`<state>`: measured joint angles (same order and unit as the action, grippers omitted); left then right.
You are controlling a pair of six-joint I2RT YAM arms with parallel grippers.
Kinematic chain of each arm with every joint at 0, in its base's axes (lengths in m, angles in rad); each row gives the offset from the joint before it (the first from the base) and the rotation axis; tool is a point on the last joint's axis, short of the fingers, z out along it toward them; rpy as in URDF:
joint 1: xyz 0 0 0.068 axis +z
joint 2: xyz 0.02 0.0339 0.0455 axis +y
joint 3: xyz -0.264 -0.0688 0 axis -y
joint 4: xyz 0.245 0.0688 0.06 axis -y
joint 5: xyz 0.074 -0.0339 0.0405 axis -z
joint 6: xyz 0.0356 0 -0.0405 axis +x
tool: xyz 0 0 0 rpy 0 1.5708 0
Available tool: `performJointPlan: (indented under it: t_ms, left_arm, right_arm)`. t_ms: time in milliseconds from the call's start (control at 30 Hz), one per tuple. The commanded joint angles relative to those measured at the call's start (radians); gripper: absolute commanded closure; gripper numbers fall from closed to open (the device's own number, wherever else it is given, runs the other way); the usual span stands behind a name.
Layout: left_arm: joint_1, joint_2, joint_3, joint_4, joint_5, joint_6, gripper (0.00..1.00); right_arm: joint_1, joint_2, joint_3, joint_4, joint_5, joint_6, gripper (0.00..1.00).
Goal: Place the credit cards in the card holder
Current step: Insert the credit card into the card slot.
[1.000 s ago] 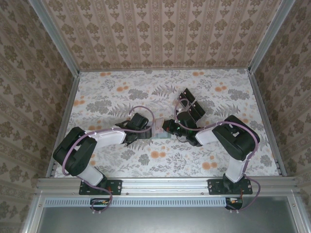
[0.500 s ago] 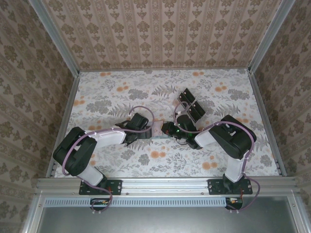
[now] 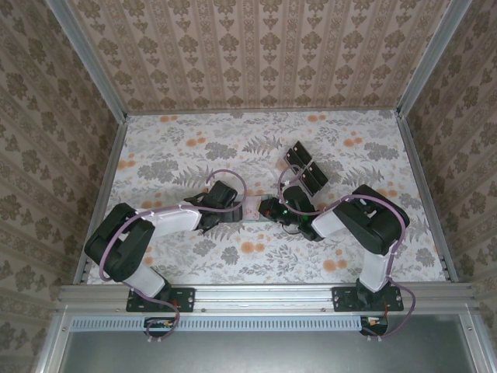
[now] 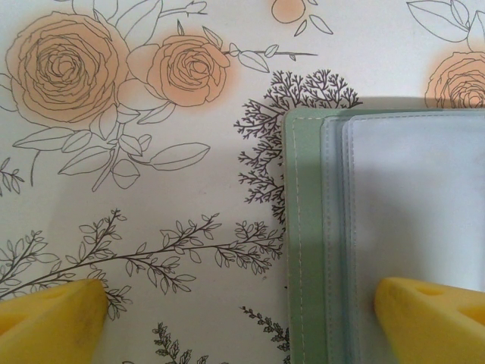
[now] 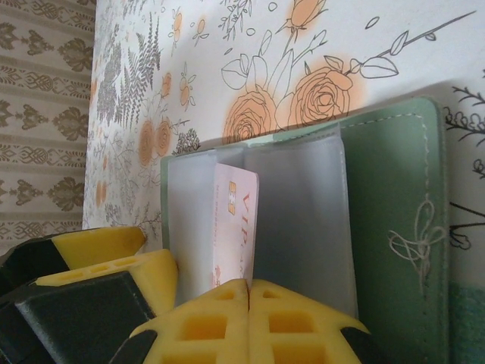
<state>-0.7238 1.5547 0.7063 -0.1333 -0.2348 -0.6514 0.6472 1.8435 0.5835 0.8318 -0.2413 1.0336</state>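
Your right pincer [image 5: 248, 288] is closed on a credit card [image 5: 235, 220] at the card holder [image 5: 394, 189] — your left pincer [image 4: 239, 296] stands wide open, astride its stitched edge.

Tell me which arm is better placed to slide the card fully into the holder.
Right. The right fingers are shut on the pink card, which lies nearly flat over the clear pockets of the green holder. The left fingers are open, straddling the holder's edge, holding nothing.
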Motion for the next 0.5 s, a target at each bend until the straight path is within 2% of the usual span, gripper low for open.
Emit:
performJointPlan:
  t_ms: [0, 467]
  left_arm:
    - [0.01, 0.01, -0.039, -0.092, -0.023, -0.01, 0.0]
    - [0.01, 0.01, -0.038, -0.089, -0.021, -0.01, 0.0]
  right_arm:
    - [0.009, 0.027, -0.007, -0.045, -0.022, 0.01, 1.0]
    - [0.012, 0.078, 0.084, -0.105, -0.069, 0.0, 1.0]
